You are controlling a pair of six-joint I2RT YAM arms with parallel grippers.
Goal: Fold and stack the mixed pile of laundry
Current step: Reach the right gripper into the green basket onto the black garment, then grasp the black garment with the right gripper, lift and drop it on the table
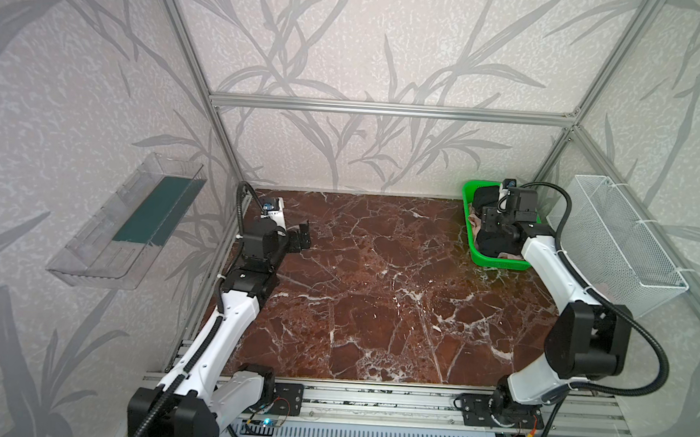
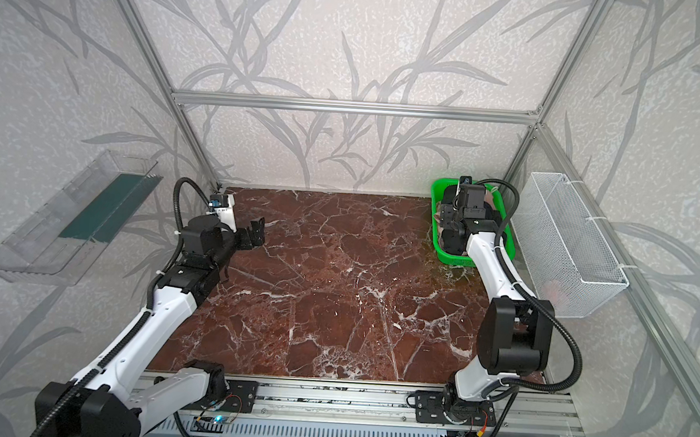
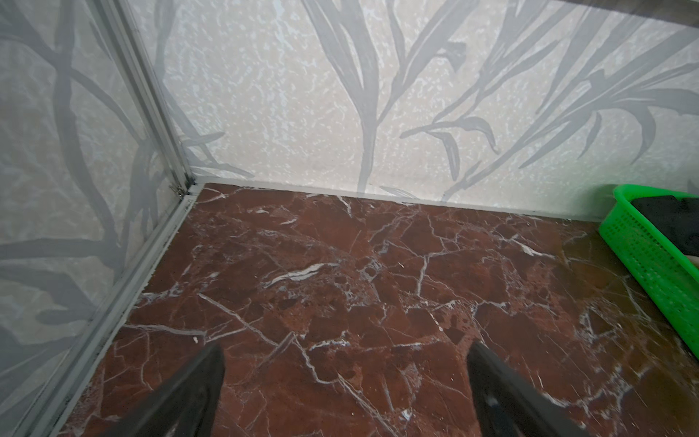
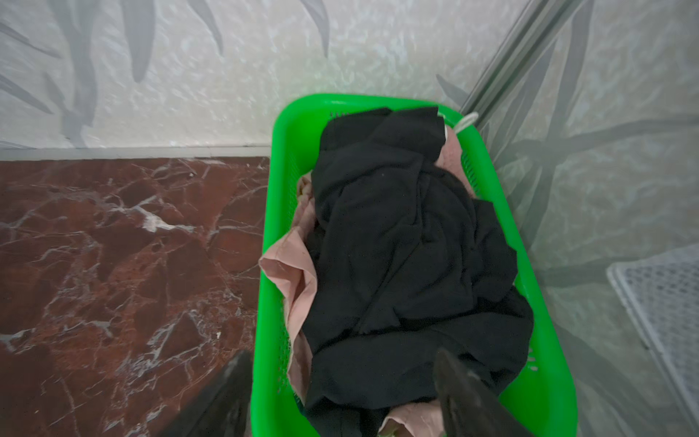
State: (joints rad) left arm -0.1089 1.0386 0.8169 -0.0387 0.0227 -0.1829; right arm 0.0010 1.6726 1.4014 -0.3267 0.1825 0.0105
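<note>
The mixed laundry pile lies in a bright green basket [image 4: 287, 125] at the table's back right corner. A crumpled black T-shirt [image 4: 408, 246] covers most of it, and dusty-pink shorts [image 4: 291, 272] poke out along the sides. My right gripper [image 4: 342, 355] hangs open just above the basket's near end. One finger is outside the basket wall over the marble and the other is over the black cloth, holding nothing. In both top views the right arm hides much of the pile. My left gripper [image 1: 303, 237] [image 3: 347, 347] is open and empty above bare marble at the back left.
The brown marble table [image 1: 377, 292] lies between the arms. A white wire mesh basket [image 1: 621, 240] hangs on the right wall beside the green basket [image 2: 454, 259]. A clear plastic tray [image 1: 127, 222] is fixed to the left wall. Aluminium frame rails run along the table edges.
</note>
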